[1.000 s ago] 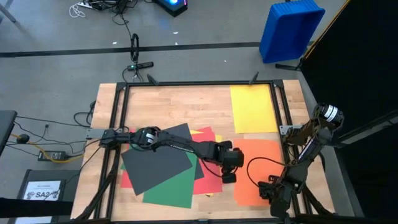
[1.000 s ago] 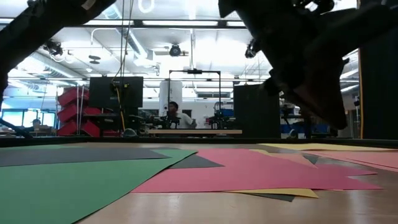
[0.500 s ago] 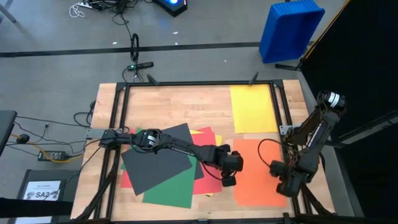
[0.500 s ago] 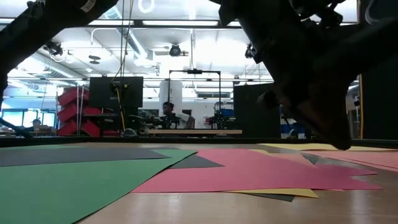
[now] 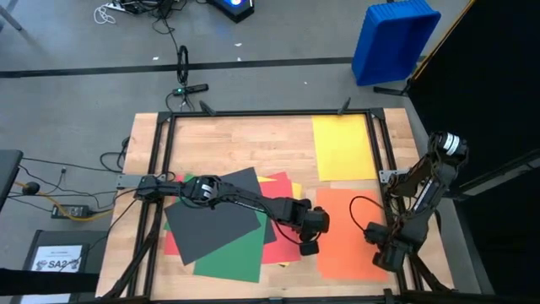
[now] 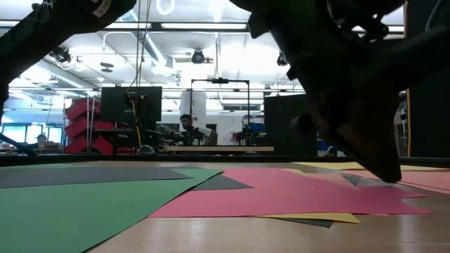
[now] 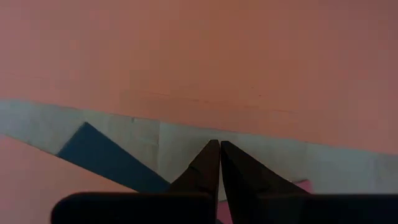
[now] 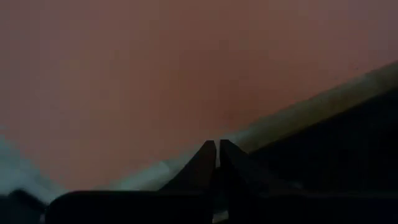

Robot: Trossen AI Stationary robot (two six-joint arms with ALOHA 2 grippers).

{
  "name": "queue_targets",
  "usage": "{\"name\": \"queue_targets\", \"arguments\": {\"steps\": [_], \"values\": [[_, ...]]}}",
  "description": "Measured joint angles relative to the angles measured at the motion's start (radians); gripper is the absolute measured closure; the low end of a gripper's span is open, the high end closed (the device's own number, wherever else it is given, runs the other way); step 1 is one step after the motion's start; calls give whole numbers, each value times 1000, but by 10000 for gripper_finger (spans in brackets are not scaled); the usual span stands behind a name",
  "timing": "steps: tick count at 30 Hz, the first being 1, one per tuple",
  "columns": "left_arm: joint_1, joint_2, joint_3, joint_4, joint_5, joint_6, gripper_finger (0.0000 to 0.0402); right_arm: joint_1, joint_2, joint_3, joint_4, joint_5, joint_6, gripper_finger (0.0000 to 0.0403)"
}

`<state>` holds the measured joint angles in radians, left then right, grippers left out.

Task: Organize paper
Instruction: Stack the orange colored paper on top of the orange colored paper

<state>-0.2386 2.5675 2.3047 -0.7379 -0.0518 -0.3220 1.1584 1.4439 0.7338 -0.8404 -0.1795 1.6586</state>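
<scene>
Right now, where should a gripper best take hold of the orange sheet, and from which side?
Probably at its right edge, coming from the right. The orange sheet lies flat on the table, so only an edge offers purchase. The shut right gripper is already at that edge; the shut left gripper is at the opposite edge.

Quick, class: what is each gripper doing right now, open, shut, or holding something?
Left gripper: shut, holding nothing, tips at the gap beside the orange sheet.
Right gripper: shut, holding nothing, at that sheet's right edge.
</scene>
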Motion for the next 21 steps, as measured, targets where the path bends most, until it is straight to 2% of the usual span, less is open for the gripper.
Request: {"name": "queue_targets", "arguments": {"steps": [10, 21], "values": [[-5, 7, 0, 0, 39, -23, 402, -7, 49, 0, 11, -8, -20, 403], [-4, 7, 1, -24, 47, -23, 402, -110, 118, 3, 44, -87, -153, 403]]}}
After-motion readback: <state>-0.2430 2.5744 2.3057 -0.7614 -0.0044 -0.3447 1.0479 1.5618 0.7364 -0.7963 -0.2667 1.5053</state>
